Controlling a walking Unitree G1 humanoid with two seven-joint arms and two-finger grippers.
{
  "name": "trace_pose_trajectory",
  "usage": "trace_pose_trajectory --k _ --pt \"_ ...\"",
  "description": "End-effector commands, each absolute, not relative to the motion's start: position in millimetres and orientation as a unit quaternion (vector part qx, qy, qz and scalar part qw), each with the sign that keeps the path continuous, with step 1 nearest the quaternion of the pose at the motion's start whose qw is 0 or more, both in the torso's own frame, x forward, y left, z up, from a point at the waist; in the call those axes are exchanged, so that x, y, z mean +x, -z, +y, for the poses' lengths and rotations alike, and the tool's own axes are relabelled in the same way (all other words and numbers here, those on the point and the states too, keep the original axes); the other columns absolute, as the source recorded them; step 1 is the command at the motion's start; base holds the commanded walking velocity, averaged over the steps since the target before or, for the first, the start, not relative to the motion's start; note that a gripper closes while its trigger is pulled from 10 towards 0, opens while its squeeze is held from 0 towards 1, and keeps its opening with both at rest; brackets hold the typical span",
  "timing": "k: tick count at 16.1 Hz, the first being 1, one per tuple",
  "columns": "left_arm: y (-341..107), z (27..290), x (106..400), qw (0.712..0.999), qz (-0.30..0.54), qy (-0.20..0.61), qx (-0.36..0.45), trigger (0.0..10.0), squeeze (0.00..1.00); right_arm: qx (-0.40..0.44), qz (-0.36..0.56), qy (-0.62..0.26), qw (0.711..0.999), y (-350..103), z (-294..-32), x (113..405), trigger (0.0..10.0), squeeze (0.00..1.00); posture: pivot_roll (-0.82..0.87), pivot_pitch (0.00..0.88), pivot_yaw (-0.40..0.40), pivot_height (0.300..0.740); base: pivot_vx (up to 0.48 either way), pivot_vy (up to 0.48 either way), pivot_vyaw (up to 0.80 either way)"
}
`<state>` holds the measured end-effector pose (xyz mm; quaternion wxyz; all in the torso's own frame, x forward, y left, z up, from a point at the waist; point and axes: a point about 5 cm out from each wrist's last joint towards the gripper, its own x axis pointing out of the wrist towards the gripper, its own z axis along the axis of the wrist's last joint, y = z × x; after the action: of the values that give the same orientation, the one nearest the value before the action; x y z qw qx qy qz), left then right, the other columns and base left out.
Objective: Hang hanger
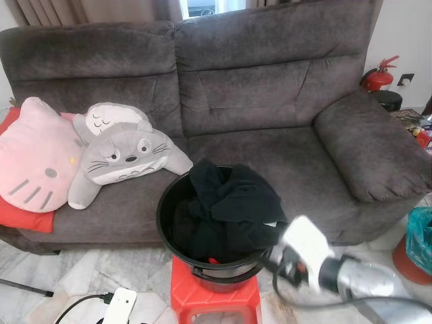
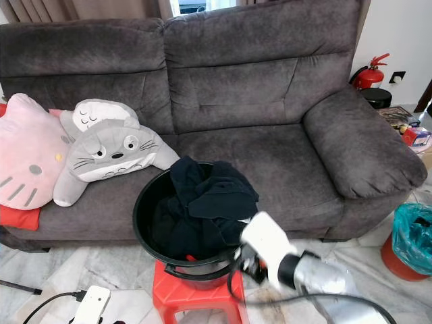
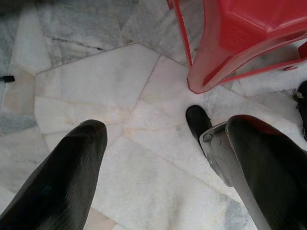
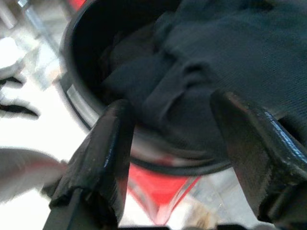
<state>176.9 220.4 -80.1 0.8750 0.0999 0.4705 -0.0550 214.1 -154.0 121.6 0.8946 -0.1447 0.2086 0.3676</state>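
My right arm is a silver, shiny tube, a little blurred. At its far end sits a white block-shaped wrist housing, and between the two there is a dark joint. A thin black cable loops along the underside of this arm.

The fingers of my right gripper are long, black and glossy, with light reflections on their edges. The fingers of my left gripper are also black, rounded at the tips, with a fine woven texture. Beside one left finger I see a grey metal piece with a small screw.
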Motion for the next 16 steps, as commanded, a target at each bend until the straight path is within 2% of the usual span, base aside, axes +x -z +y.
trace_pose_trajectory --k 1,2,4,5,6,9,10,14,16 --pt "80.9 222.8 174.5 0.870 0.477 0.061 0.111 10.0 0.00 -0.129 0.196 -0.354 0.905 -126.0 -152.6 219.4 10.0 0.00 -0.17 0.000 0.107 0.740 0.000 0.000 0.00" --pt "81.0 222.8 174.2 0.870 0.477 0.060 0.111 10.0 0.00 -0.102 0.177 -0.328 0.922 -131.3 -149.8 229.7 10.0 0.00 -0.17 0.000 0.107 0.740 0.000 0.000 0.00" --pt "81.2 223.0 173.8 0.869 0.478 0.060 0.111 10.0 0.00 -0.076 0.168 -0.300 0.936 -133.6 -147.2 240.1 10.0 0.00 -0.17 0.000 0.107 0.740 0.000 0.000 0.00" --pt "81.3 223.4 173.5 0.869 0.479 0.059 0.111 10.0 0.00 -0.072 0.139 -0.292 0.943 -137.1 -143.3 243.8 10.0 0.00 -0.17 0.000 0.106 0.740 0.000 0.000 0.00" --pt "81.4 224.1 173.0 0.869 0.478 0.055 0.111 10.0 0.00 -0.040 0.069 -0.238 0.968 -147.2 -141.5 252.5 10.0 0.00 -0.16 0.000 0.105 0.740 0.000 0.000 0.00" --pt "81.4 224.1 172.7 0.871 0.476 0.051 0.109 10.0 0.00 -0.037 0.014 -0.188 0.981 -152.9 -138.1 251.9 10.0 0.00 -0.17 0.003 0.103 0.740 0.000 0.000 0.00" --pt "81.4 224.1 172.6 0.871 0.476 0.051 0.109 10.0 0.00 -0.042 -0.007 -0.129 0.991 -155.1 -143.9 250.9 10.0 0.00 -0.17 0.004 0.102 0.740 0.000 0.000 0.00" --pt "80.3 225.4 173.9 0.876 0.469 0.044 0.110 10.0 0.00 -0.028 -0.014 -0.011 0.999 -142.5 -165.2 238.5 10.0 0.00 -0.17 0.005 0.096 0.740 0.000 0.000 0.00" --pt "77.9 234.7 173.8 0.879 0.463 0.028 0.110 10.0 0.00 -0.005 -0.013 0.048 0.999 -132.8 -176.5 230.0 10.0 0.00 -0.17 0.006 0.101 0.740 0.000 0.000 0.00"
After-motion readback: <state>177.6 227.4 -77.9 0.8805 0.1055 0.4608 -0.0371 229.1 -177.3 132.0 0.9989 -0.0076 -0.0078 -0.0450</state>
